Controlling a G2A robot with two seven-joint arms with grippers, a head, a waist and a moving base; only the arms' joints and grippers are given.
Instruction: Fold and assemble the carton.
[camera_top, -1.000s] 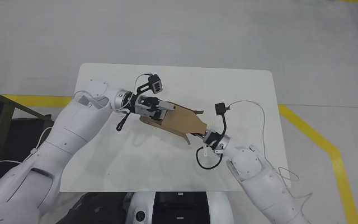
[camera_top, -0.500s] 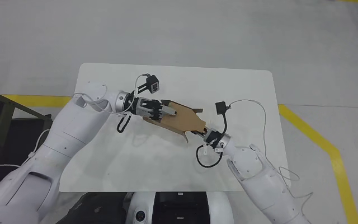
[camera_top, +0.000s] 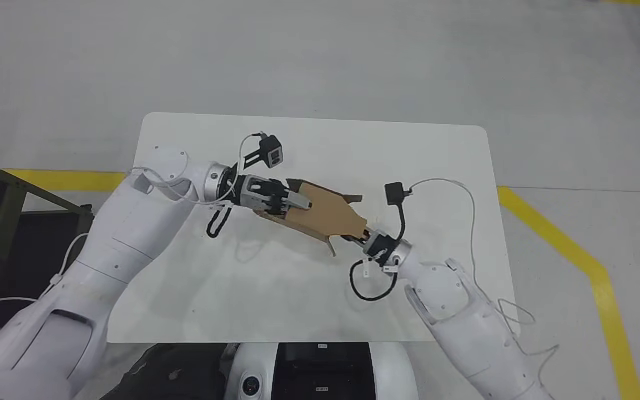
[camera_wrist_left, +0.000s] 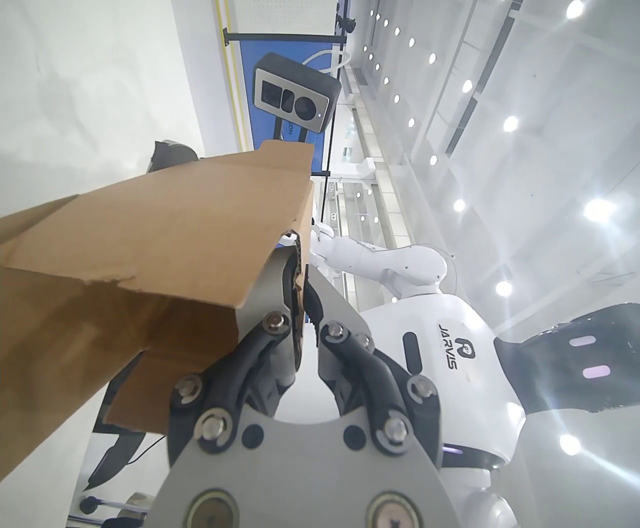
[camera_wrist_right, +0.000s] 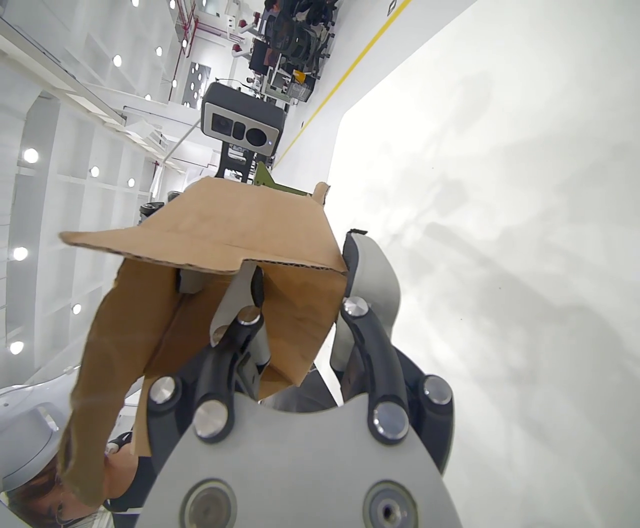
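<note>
A partly opened brown carton (camera_top: 325, 212) hangs well above the middle of the white table (camera_top: 430, 150), held at both ends. My left gripper (camera_top: 292, 200) is at its left end; in the left wrist view the left gripper (camera_wrist_left: 302, 285) is shut on a thin edge of the carton (camera_wrist_left: 150, 240). My right gripper (camera_top: 358, 238) holds the near right end. In the right wrist view a folded flap of the carton (camera_wrist_right: 240, 225) passes between the fingers of the right gripper (camera_wrist_right: 306, 260), which close on it. The carton's panels look partly spread apart.
A thin cable (camera_top: 445, 185) loops over the table from the right wrist. Bare table surface lies all around the carton, widest toward the back and the right. Yellow floor tape (camera_top: 565, 240) runs past the table's right edge.
The left arm has shifted slightly and its wrist has turned a little, nudging the carton's left end. The right arm has hardly moved. The left gripper has closed on the carton; the right grip is unchanged.
</note>
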